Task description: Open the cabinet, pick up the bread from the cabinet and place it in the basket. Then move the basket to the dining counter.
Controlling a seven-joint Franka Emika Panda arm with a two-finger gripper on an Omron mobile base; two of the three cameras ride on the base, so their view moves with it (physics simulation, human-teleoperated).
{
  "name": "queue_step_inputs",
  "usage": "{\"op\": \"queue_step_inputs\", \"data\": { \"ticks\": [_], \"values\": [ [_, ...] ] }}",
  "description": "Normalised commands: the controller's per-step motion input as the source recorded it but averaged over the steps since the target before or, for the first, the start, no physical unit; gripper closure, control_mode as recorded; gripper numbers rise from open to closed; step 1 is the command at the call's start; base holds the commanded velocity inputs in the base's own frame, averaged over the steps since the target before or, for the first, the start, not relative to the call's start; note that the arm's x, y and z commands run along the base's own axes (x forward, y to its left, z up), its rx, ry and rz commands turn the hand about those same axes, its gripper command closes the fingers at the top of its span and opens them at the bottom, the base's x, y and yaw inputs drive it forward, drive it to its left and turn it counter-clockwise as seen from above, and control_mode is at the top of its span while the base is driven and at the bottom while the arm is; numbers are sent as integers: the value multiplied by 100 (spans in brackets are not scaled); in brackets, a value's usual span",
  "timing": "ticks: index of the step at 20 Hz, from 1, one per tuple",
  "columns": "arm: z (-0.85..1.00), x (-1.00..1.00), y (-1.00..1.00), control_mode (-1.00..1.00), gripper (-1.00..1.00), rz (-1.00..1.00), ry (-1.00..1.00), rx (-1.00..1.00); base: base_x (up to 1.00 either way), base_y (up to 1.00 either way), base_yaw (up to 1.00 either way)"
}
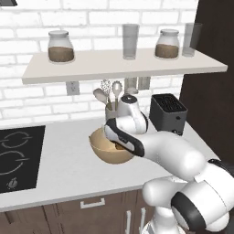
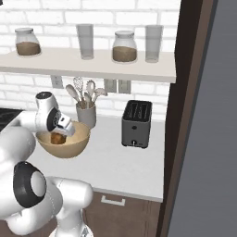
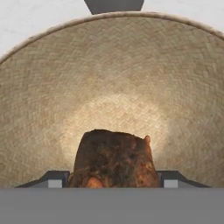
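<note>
The robot's white arm [image 1: 173, 155] reaches over the pale worktop [image 1: 59, 169] into the tan woven basket [image 1: 106, 153]. Just behind the basket stands a grey utensil pot [image 1: 111, 109], with a black toaster [image 1: 168, 113] to its right and a black cooktop [image 1: 18, 157] at left.

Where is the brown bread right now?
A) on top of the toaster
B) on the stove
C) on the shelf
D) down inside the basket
D. The bread sits between the hand's fingers, low inside the woven basket; the right base view shows it there too.
</note>
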Motion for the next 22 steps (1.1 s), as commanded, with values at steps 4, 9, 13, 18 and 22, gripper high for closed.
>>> {"op": "queue_step_inputs", "data": {
  "ticks": [4, 9, 13, 18, 22],
  "values": [
    [-10, 0, 3, -100, -100, 0, 9, 0, 0, 0, 0],
    [0, 0, 0, -100, -100, 0, 0, 0, 0, 0, 0],
    [0, -3, 0, -100, -100, 0, -3, 0, 0, 0, 0],
    [0, -10, 0, -100, -100, 0, -10, -2, 0, 0, 0],
    [9, -57, -1, -100, -100, -11, -14, -1, 0, 0, 0]
  ]
}}
